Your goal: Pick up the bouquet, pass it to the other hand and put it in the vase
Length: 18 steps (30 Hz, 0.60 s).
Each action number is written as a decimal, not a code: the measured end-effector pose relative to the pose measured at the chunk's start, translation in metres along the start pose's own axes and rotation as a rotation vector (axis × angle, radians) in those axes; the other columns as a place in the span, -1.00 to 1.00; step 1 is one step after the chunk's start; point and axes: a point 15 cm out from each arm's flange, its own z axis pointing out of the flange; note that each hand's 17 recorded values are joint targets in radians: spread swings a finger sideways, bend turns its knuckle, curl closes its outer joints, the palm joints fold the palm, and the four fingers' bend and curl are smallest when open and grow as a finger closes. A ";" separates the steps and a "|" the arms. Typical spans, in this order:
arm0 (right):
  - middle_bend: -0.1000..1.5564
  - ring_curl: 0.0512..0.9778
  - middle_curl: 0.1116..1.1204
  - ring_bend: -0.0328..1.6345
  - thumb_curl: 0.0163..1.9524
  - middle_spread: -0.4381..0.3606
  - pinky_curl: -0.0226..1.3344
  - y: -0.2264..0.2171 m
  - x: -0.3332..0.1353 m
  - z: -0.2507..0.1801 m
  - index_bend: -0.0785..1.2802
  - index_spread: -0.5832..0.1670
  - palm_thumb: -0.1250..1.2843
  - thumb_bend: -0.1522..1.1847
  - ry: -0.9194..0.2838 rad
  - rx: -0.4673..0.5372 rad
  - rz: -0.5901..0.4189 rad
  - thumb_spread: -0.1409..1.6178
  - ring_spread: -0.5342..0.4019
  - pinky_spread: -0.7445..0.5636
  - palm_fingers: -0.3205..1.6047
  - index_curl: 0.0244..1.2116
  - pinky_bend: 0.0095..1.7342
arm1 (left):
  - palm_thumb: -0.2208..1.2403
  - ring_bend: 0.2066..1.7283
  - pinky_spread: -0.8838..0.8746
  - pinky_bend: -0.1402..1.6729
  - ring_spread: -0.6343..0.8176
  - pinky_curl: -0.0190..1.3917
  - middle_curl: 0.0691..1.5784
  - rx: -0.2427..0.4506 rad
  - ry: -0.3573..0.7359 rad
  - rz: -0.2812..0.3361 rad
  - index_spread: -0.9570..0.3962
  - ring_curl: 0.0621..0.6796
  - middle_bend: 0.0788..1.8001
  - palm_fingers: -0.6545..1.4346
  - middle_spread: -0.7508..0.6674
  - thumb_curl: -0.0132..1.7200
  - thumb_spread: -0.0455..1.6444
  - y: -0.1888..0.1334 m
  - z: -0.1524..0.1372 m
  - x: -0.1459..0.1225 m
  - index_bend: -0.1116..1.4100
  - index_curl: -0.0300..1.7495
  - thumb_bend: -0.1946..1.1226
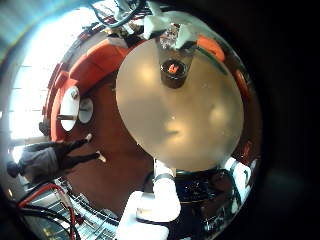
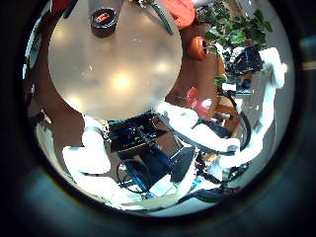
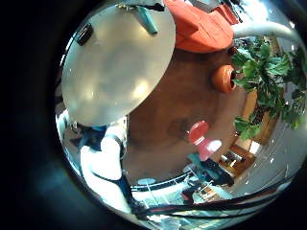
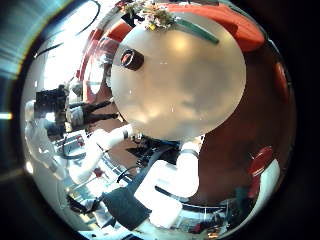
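Note:
A round table (image 1: 185, 125) lies far below both palms. A tall clear glass vase (image 1: 173, 72) stands upright on it, away from the rim. It also shows in the left thumb side palm view (image 2: 104, 18), the right little finger side palm view (image 3: 84, 34) and the right thumb side palm view (image 4: 132, 58). The bouquet (image 4: 160, 17) lies flat on the table near its far rim, stems pointing along the rim, and it also shows in the left little finger side palm view (image 1: 172, 36). The right hand (image 2: 249, 64) and the left hand (image 4: 50, 105) hang high beside the table with relaxed fingers.
A long sofa (image 3: 201, 29) curves round the far side of the table. Potted plants (image 3: 264, 77) stand on the floor beyond it. Small round seats (image 1: 72, 105) stand on the floor beside the table. White arm segments (image 4: 165, 185) reach in near the table's edge.

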 end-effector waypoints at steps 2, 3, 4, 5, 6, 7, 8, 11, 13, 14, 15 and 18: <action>-0.65 -0.58 -0.57 -0.47 -0.76 0.13 -0.52 0.001 0.002 0.000 -0.65 -0.48 -0.82 -0.80 -0.002 0.002 0.006 0.40 0.54 0.73 -0.59 -0.58 -0.48 | -0.77 -0.66 0.64 -0.59 0.68 -0.53 -0.71 -0.009 0.002 -0.003 0.43 -0.50 -0.87 -0.40 0.74 -0.74 0.18 0.002 0.004 0.000 -0.65 -0.66 -0.79; -0.65 -0.58 -0.57 -0.47 -0.76 0.14 -0.52 0.000 0.002 0.000 -0.64 -0.48 -0.82 -0.80 -0.003 0.002 0.006 0.40 0.53 0.73 -0.59 -0.58 -0.48 | -0.77 -0.66 0.64 -0.59 0.68 -0.53 -0.70 -0.017 0.001 -0.003 0.43 -0.50 -0.87 -0.40 0.74 -0.74 0.18 0.003 0.007 -0.001 -0.65 -0.66 -0.79; -0.65 -0.58 -0.57 -0.47 -0.76 0.14 -0.52 0.000 0.002 0.001 -0.64 -0.48 -0.82 -0.80 -0.005 0.001 0.005 0.40 0.53 0.73 -0.59 -0.58 -0.48 | -0.77 -0.66 0.64 -0.59 0.68 -0.53 -0.70 -0.021 0.000 -0.003 0.43 -0.50 -0.87 -0.40 0.74 -0.74 0.19 0.003 0.010 -0.001 -0.65 -0.66 -0.79; -0.65 -0.58 -0.57 -0.47 -0.76 0.14 -0.52 0.000 0.002 0.001 -0.65 -0.48 -0.82 -0.80 -0.005 0.001 0.005 0.40 0.53 0.72 -0.59 -0.58 -0.48 | -0.77 -0.66 0.64 -0.59 0.68 -0.53 -0.70 -0.021 0.000 -0.003 0.43 -0.50 -0.87 -0.40 0.74 -0.74 0.19 0.003 0.010 -0.001 -0.65 -0.66 -0.79; -0.65 -0.58 -0.57 -0.47 -0.76 0.14 -0.52 0.000 0.002 0.001 -0.65 -0.48 -0.82 -0.80 -0.005 0.000 0.004 0.40 0.52 0.72 -0.59 -0.58 -0.48 | -0.77 -0.66 0.64 -0.59 0.68 -0.53 -0.70 -0.025 0.002 -0.005 0.43 -0.49 -0.87 -0.40 0.74 -0.74 0.19 0.004 0.011 -0.001 -0.65 -0.66 -0.79; -0.65 -0.58 -0.57 -0.47 -0.76 0.14 -0.52 0.000 0.002 0.001 -0.65 -0.48 -0.82 -0.80 -0.003 0.000 0.003 0.41 0.52 0.72 -0.59 -0.58 -0.48 | -0.77 -0.66 0.64 -0.59 0.68 -0.53 -0.70 -0.029 0.003 -0.004 0.43 -0.49 -0.87 -0.40 0.74 -0.74 0.19 0.004 0.012 -0.001 -0.65 -0.66 -0.79; -0.65 -0.58 -0.57 -0.48 -0.76 0.14 -0.52 -0.001 0.003 0.002 -0.64 -0.48 -0.82 -0.80 -0.001 0.000 0.002 0.41 0.52 0.72 -0.59 -0.58 -0.48 | -0.77 -0.66 0.64 -0.59 0.68 -0.53 -0.70 -0.028 0.004 -0.006 0.43 -0.49 -0.87 -0.40 0.74 -0.74 0.19 0.005 0.011 0.000 -0.65 -0.66 -0.79; -0.65 -0.58 -0.57 -0.47 -0.76 0.14 -0.52 -0.005 0.005 0.006 -0.65 -0.48 -0.82 -0.80 -0.005 -0.013 0.002 0.41 0.52 0.72 -0.58 -0.58 -0.49 | -0.77 -0.66 0.64 -0.59 0.68 -0.53 -0.70 -0.028 0.002 -0.003 0.43 -0.49 -0.87 -0.40 0.74 -0.75 0.19 0.006 0.009 0.000 -0.65 -0.66 -0.79; -0.63 -0.58 -0.57 -0.45 -0.76 0.14 -0.53 -0.006 0.006 0.006 -0.66 -0.48 -0.82 -0.80 -0.008 -0.011 0.006 0.42 0.50 0.72 -0.55 -0.58 -0.50 | -0.77 -0.66 0.64 -0.59 0.68 -0.53 -0.70 -0.038 0.001 0.003 0.43 -0.49 -0.87 -0.40 0.74 -0.74 0.19 0.009 0.010 0.001 -0.65 -0.66 -0.78; -0.61 -0.57 -0.56 -0.44 -0.76 0.14 -0.53 -0.007 0.006 0.005 -0.66 -0.47 -0.82 -0.80 -0.010 -0.004 0.007 0.42 0.49 0.71 -0.53 -0.58 -0.51 | -0.77 -0.66 0.64 -0.59 0.68 -0.52 -0.70 -0.042 0.000 0.007 0.43 -0.49 -0.87 -0.40 0.74 -0.74 0.19 0.010 0.010 0.002 -0.65 -0.66 -0.78; -0.55 -0.56 -0.53 -0.37 -0.76 -0.01 -0.55 -0.009 0.007 0.004 -0.68 -0.48 -0.81 -0.80 -0.008 0.008 0.007 0.42 0.38 0.70 -0.41 -0.60 -0.52 | -0.75 -0.66 0.64 -0.59 0.68 -0.53 -0.70 -0.048 -0.003 0.013 0.42 -0.49 -0.87 -0.39 0.74 -0.74 0.20 0.011 0.011 0.003 -0.64 -0.65 -0.77; -0.50 -0.50 -0.51 -0.23 -0.76 -0.26 -0.55 -0.026 0.015 -0.001 -0.68 -0.49 -0.76 -0.79 0.014 0.075 0.000 0.41 0.16 0.59 -0.24 -0.62 -0.49 | -0.70 -0.67 0.64 -0.61 0.68 -0.53 -0.70 -0.088 -0.020 0.040 0.42 -0.50 -0.87 -0.37 0.74 -0.73 0.23 0.019 0.014 0.006 -0.61 -0.64 -0.74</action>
